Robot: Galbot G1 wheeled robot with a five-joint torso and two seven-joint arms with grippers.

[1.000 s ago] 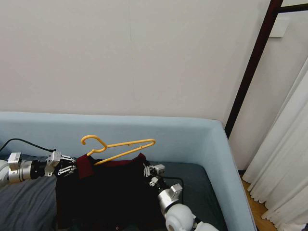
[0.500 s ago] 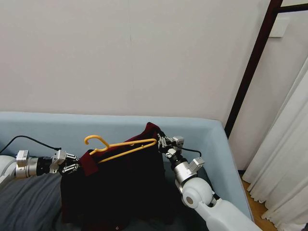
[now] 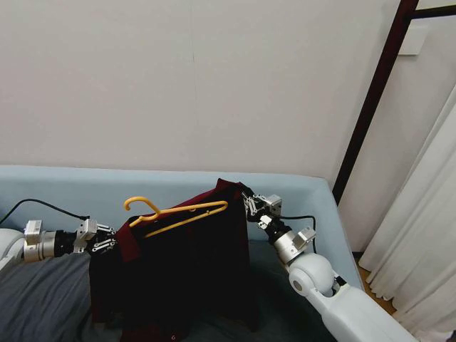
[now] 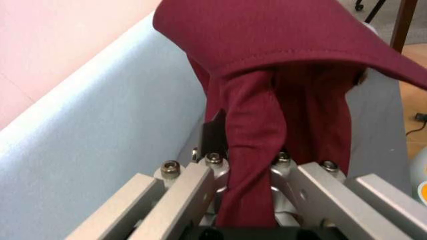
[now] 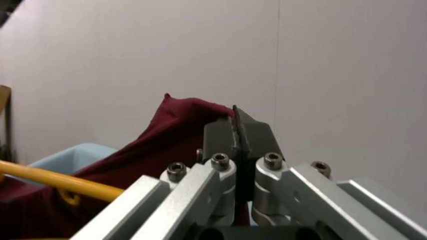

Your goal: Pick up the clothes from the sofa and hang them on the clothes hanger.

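Maroon garment spread upright; tilted yellow hanger at top.

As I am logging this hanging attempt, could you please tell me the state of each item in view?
Dark red fabric garment: held up at two points, draping down before the seat.
Yellow plastic hanger: tilted at the garment's top edge, hook uppermost.
Left end effector: shut on the garment's edge.
Right end effector: shut on the garment's high corner.
Light blue upholstered sofa: seat partly hidden behind the garment.

Soft, even indoor light across the pale wall, deep shade in folds of the garment
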